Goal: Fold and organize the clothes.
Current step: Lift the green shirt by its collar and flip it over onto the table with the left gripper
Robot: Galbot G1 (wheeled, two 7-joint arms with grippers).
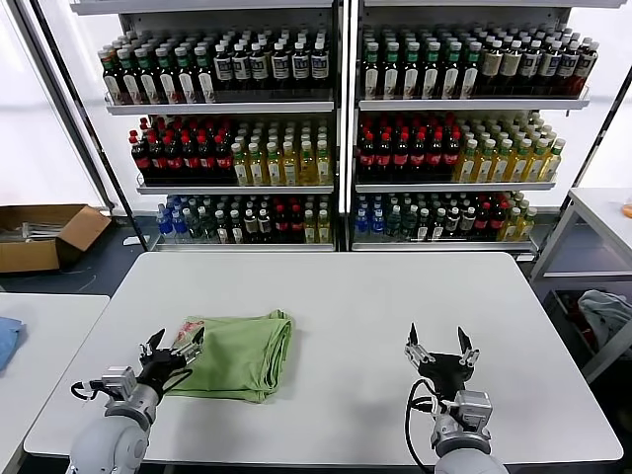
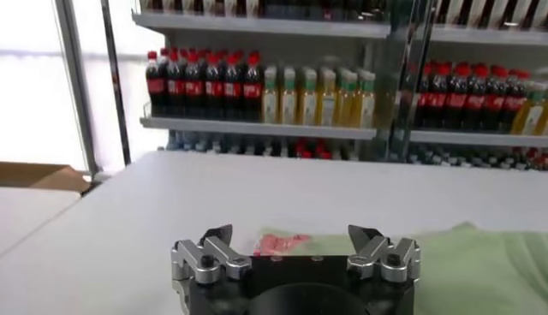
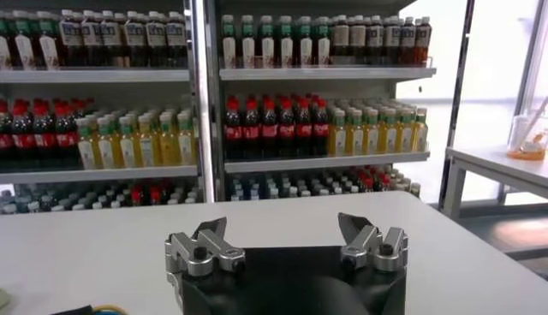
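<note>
Folded shirt lying by the left gripper, right gripper waiting apart.

Nearest, the black left gripper (image 1: 170, 350) hovers with fingers spread at the near left edge of the folded light green soft polo shirt (image 1: 239, 354), whose red-and-white print peeks out just beyond the fingertips. The black right gripper (image 1: 440, 345), also spread, hangs over the bare white table (image 1: 395, 296), well apart from the shirt. Beyond stand shelves of bottles (image 1: 346, 128).

- A white worktop (image 1: 395, 296) with rounded corners fills the foreground.
- Behind it stand two metal shelf units (image 1: 341, 109), each with three rows of bottles (image 1: 247, 158) with red, yellow and dark contents.
- A second white table (image 1: 39, 336) stands to the left, a third (image 1: 602, 212) to the right.
- An open cardboard box (image 1: 44, 235) lies on the dark floor (image 1: 99, 267).
- Bright white light comes from both sides.
</note>
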